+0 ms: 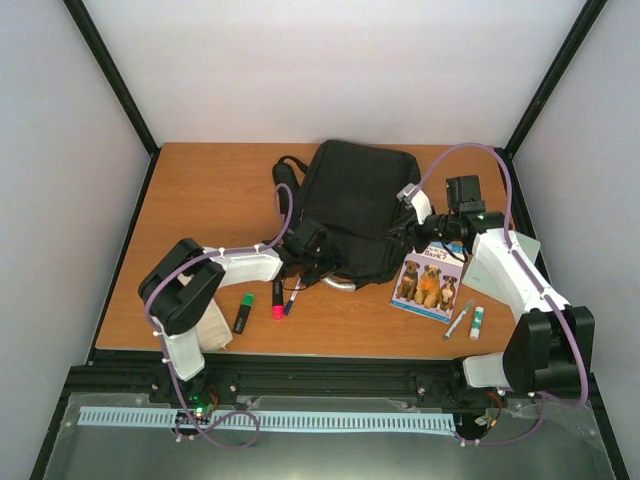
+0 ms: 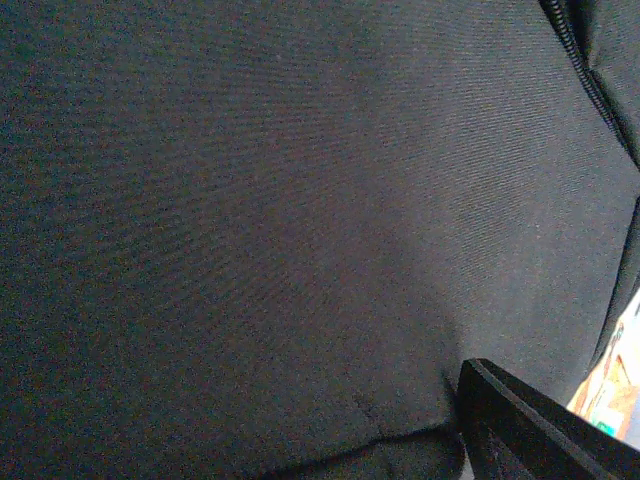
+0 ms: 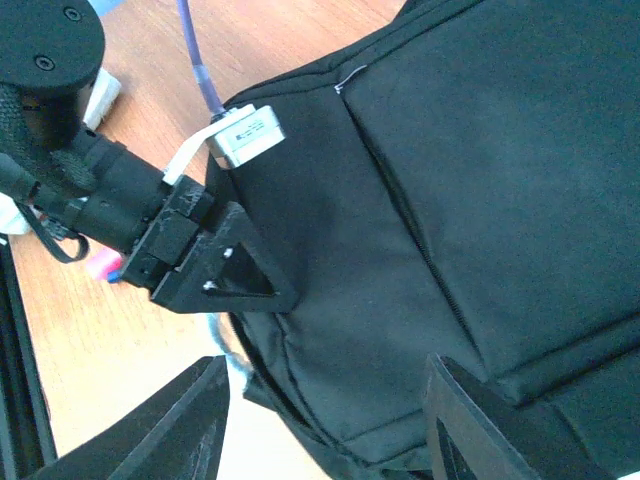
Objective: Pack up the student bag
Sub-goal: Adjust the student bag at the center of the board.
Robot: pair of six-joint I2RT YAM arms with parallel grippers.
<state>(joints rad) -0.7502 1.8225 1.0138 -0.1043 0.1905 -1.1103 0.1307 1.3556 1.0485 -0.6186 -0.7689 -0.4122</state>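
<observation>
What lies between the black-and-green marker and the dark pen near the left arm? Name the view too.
A pink highlighter lies between the black-and-green marker and the pen, all on the table. The top external view shows it.

student bag (image 1: pixel 355 200) | large black soft-fabric backpack, straps at far-left | lying flat | far-centre of wooden table (image 1: pixel 200 190)

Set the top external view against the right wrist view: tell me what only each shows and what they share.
Only top external: the dog book, the green marker and the glue stick on the table. Only right wrist: the bag's front seam up close. Both: the black student bag and the left hand at its edge.
</observation>
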